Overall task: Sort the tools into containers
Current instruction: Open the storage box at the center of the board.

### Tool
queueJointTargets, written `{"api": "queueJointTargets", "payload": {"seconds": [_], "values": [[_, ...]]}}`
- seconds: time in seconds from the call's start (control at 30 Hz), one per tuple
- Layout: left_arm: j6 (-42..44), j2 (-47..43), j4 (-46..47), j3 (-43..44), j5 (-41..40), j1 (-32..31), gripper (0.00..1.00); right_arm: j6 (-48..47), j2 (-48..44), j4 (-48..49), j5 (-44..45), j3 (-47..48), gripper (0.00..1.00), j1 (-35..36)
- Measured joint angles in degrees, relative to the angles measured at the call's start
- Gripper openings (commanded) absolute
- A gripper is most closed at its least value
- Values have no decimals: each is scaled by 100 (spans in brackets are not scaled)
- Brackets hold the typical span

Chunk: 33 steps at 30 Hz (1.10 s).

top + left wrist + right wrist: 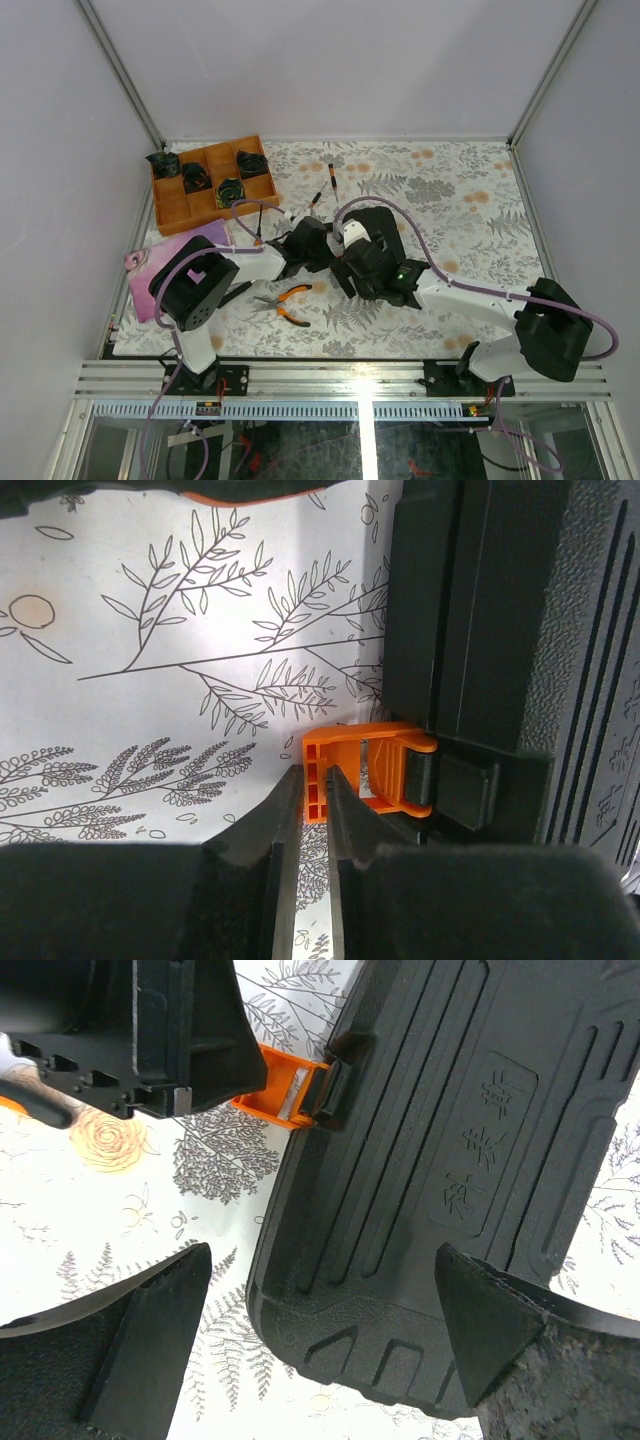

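1. Now my left claw (312,802) is pressed almost together, pinching the free lip of the orange tab (365,770). From there the tab runs to 3 o'clock, where it hinges on the black case (500,630).
2. My right claw (320,1345) is spread wide and holds nothing. One finger is over bare table (450,190) at 8 o'clock, the other over the case shell at 4 o'clock.
3. The case lies mid-table, looks closed, outer shell up, no slots showing.
4. Step in hand, my guess: unlatching the case. To do it well, swing the tab about its hinge, away from the shell, slowly, rather than yanking straight up.
5. The right claw would help by pressing the shell down, so the case neither slides nor lifts with the pull.
6. Risk: my pinch sits on a thin edge only, so it could slip off.
7. Around the case: the pliers (285,300) lie at 7 o'clock beside my left arm, two thin drivers (332,182) at 12 o'clock, the wooden tray (165,205) at 10 o'clock and well apart, and a pink cloth (165,255) at 9 o'clock.
8. In the way: both arms crowd over the case, so the lid has little room. I cannot tell which way it swings.
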Motion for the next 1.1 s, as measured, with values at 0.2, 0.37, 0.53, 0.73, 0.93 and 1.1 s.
{"api": "queueJointTargets", "payload": {"seconds": [0.2,0.37,0.53,0.73,0.93,1.1], "values": [[-24,0,55,-33,4,0,9,-11,291,11,442,-2,99,79],[-28,-2,76,-48,4,0,8,-4,350,15,769,-2,99,90],[-35,-2,114,-66,7,0,8,-2,426,94,918,-2,99,96],[-35,-2,116,-66,11,0,7,-2,662,164,929,-2,99,125],[-35,-2,116,-66,13,0,6,-4,796,190,1102,0,99,195],[-35,-2,146,-81,15,0,5,-22,796,160,1346,0,100,223]]}}
